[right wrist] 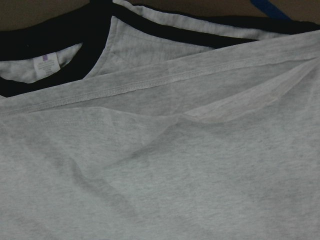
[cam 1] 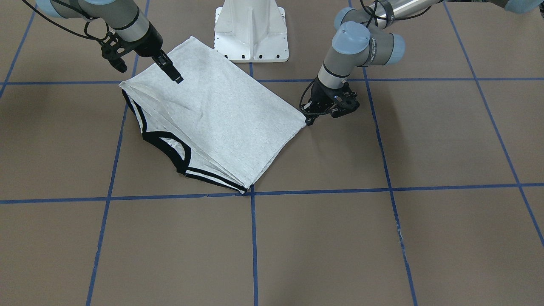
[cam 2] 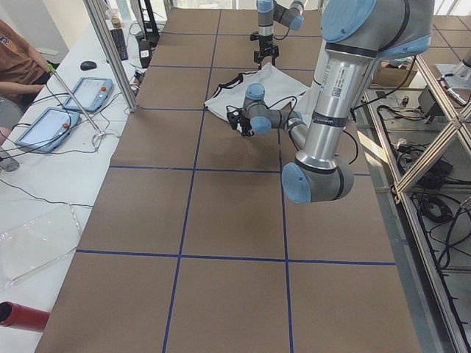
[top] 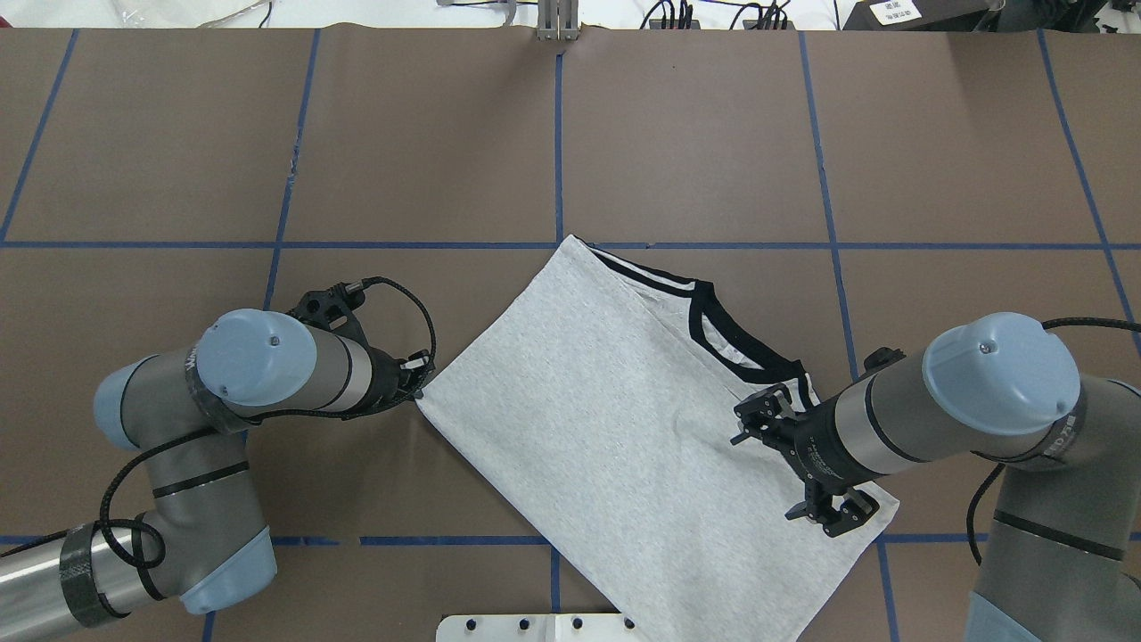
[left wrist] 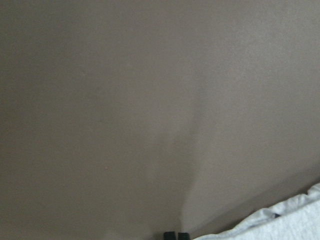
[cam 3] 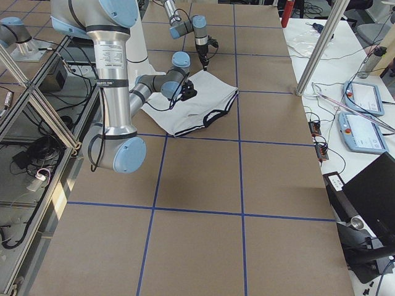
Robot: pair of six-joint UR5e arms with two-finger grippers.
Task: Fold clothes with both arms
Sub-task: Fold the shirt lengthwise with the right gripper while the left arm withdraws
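Folded T-shirt (top: 606, 419) askew at table's (top: 178, 134) robot-side edge.
Left gripper (cam 1: 309, 120) fingertips pinched together beside its near corner; right gripper (cam 1: 177, 78) above cloth, open.

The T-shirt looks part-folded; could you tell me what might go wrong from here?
1. The left gripper sits at just one corner of the T-shirt; a pull there might drag the whole stack askew.
2. The right gripper is over loose layered edges near the collar; it may catch only the top layer.
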